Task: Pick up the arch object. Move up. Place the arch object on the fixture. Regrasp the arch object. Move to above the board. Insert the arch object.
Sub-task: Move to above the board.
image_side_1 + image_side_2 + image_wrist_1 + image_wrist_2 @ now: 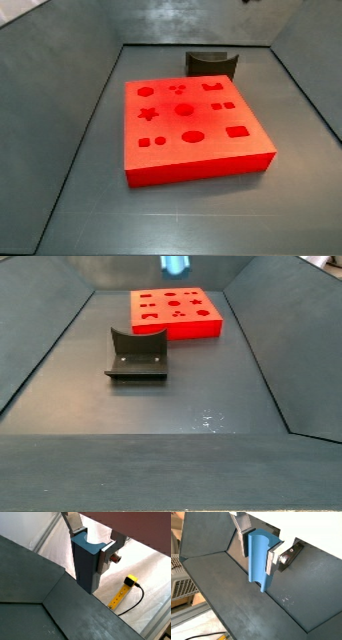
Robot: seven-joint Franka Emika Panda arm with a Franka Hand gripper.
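The large bright red-orange rectangular board (191, 128) with darker shaped cut-outs lies on the dark grey surface (174, 406), near its far end in a side view. The near-black notched fixture (136, 355) stands just beside it, apart. Nothing covers either. High above, the gripper (256, 552) has its silver fingers (73, 523) clamped on the matte blue-grey arch object (85, 562), held tilted. No writing is legible.

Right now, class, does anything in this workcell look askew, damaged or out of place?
Nothing stands out. The board lies flat, the fixture stands empty, and the gripper, high above the floor, holds the arch object between its fingers.
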